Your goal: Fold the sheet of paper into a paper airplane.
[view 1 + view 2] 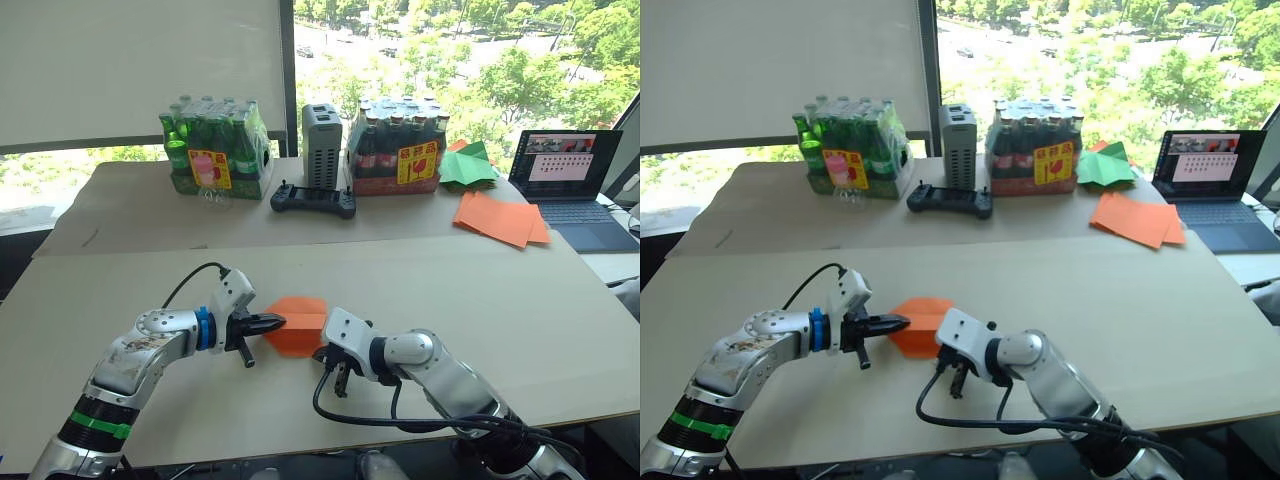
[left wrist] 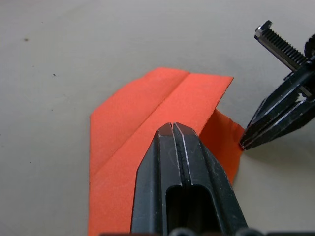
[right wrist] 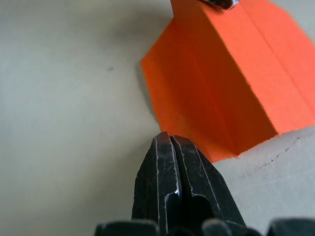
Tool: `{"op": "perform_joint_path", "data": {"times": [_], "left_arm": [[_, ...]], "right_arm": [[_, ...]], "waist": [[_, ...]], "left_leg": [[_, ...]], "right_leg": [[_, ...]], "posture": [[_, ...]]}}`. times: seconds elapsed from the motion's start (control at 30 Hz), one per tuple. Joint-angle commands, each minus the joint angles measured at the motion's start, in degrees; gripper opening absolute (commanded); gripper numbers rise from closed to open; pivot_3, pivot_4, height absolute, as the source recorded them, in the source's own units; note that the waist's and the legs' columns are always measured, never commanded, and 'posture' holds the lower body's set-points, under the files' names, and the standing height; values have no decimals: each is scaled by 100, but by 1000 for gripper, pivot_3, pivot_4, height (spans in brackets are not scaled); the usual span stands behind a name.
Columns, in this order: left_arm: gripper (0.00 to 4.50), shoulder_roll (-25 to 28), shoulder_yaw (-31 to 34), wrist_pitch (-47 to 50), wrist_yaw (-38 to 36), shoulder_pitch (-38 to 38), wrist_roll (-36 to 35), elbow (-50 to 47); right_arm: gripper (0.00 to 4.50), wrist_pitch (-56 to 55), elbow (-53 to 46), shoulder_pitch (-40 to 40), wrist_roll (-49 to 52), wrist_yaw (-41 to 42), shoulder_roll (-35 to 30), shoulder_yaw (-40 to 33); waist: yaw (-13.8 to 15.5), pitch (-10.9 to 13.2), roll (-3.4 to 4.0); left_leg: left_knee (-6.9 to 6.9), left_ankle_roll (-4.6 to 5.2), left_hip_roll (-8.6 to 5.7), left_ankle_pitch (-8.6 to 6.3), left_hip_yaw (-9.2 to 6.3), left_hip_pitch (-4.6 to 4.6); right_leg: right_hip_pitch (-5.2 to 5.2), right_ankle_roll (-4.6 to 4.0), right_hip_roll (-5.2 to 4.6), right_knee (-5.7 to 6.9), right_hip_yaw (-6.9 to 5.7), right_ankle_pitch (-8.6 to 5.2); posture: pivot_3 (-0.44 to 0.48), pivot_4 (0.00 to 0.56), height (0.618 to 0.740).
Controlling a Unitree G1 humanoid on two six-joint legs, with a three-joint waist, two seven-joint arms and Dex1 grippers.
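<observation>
The folded sheet of paper (image 1: pixel 297 322) lies low in the middle of the frame on the table (image 1: pixel 500 290). The left gripper (image 1: pixel 272 322) presses on it with its fingers closed together. The right gripper (image 1: pixel 338 385) is closed too, touching its edge. Bottle packs (image 1: pixel 215 148), a black controller (image 1: pixel 313 199), a pile of orange sheets (image 1: pixel 500 219) and a laptop (image 1: pixel 572 172) sit far back.

Left gripper (image 1: pixel 277 321): fingers closed, pointing toward the right one.
Right gripper (image 3: pixel 170 143): fingers closed, pointing left and slanting down.
</observation>
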Motion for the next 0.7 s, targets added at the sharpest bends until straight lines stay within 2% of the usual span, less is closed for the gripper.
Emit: {"op": "perform_joint_path", "data": {"times": [0.03, 0.3, 0.47, 0.63, 0.7], "left_arm": [[0, 31, 66, -98, -37, 170, 67, -202], [0, -63, 52, -122, 45, 461, 162, -429], [0, -103, 30, -123, 10, 632, 192, -592], [0, -101, 51, -172, -13, 677, 250, -524], [0, -91, 25, -221, -27, 710, 300, -502]], "right_arm": [[42, 158, 81, 11, 39, -30, 2, 77], [42, 168, -340, -49, 314, 111, -42, -116], [42, 1041, -1194, -121, 1135, 462, -216, -591], [42, 1546, -862, -503, 1630, 245, 39, -1228], [604, 1506, -458, -694, 1585, 36, 122, -1375]], "waist": [[-1, 0, 0], [-1, 0, 0], [11, 0, 0], [3, 1, 0], [2, 0, 0]], "left_leg": [[0, 0, 0, 0, 1, 1], [0, 0, 1, 0, 0, 0], [0, 0, 0, 0, -2, -14], [1, 0, 1, 0, -1, -12], [1, 0, 1, 0, -2, -10]], "right_leg": [[0, 0, -1, 1, 0, 0], [0, 0, 0, 1, 0, 0], [-10, 1, -1, -2, -1, 0], [-9, 0, 0, 1, 0, 0], [-9, 0, 2, 1, -1, 0]], "posture": [[0, 150, 723], [0, 150, 723], [0, 150, 723], [0, 150, 723], [0, 150, 723]]}}
